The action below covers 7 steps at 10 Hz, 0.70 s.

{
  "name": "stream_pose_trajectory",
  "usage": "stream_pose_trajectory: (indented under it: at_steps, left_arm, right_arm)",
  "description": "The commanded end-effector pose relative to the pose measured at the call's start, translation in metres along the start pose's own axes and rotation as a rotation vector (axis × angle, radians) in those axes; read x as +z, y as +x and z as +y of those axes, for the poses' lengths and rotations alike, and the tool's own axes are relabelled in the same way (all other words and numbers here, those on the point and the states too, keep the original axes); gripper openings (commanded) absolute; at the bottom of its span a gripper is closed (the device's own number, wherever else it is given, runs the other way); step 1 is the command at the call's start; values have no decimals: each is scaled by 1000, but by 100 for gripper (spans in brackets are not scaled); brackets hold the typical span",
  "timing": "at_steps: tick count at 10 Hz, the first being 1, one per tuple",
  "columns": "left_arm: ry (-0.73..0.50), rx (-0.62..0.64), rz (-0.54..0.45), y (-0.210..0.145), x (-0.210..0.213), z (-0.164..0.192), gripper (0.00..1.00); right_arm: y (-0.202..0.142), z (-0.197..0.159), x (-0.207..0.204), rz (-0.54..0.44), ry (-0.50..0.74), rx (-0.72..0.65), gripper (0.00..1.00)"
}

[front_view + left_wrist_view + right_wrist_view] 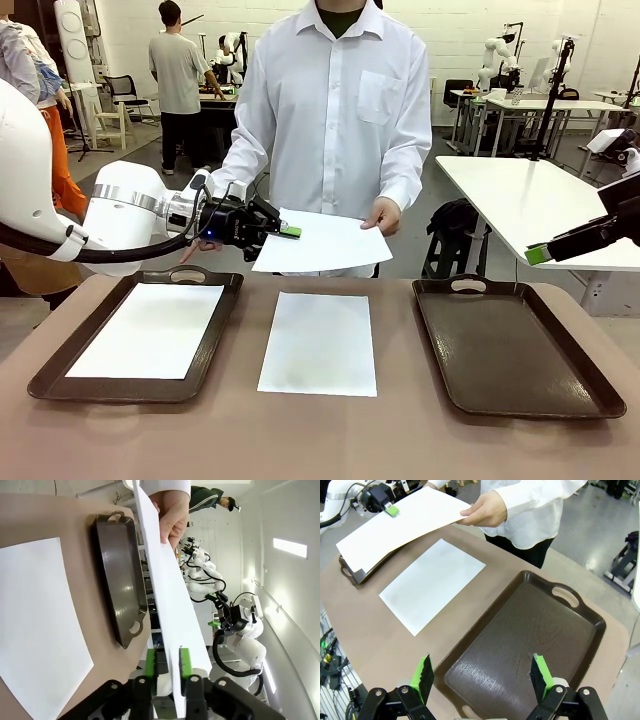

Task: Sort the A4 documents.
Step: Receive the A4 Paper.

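The held sheet [330, 245] is hanging in the air just beyond the middle sheet [320, 343], which is lying flat on the table [400, 440]. The left gripper [288, 231] is pinching the held sheet's corner, up-left of the middle sheet. The person's hand [385, 215] is pinching the opposite edge. A third sheet [150, 330] is lying in the left tray [130, 390], left of the middle sheet. The right tray [510, 350] is sitting right of it, with the right gripper [481, 669] hovering above, jaws spread wide.
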<state>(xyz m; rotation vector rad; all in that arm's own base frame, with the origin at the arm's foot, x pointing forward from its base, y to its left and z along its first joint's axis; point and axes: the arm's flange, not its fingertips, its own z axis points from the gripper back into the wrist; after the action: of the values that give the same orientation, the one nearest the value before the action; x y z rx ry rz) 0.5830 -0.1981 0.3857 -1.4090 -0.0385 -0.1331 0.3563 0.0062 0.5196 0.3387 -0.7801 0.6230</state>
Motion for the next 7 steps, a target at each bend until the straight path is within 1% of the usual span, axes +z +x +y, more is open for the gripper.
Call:
stream_pose_trajectory:
  at_steps: [1,5,6,7]
  left_arm:
    - [21,16,-9,1,-2,-6,0]
    - [6,13,-31,-2,1,-8,0]
    - [7,-16,0,-3,0,-10,0]
    - [46,4,-18,-5,4,-14,0]
  right_arm:
    - [0,0,-1,1,2,-1,100]
    - [0,0,-1,1,2,-1,100]
    - [0,0,-1,1,2,-1,100]
    - [0,0,-1,1,2,-1,100]
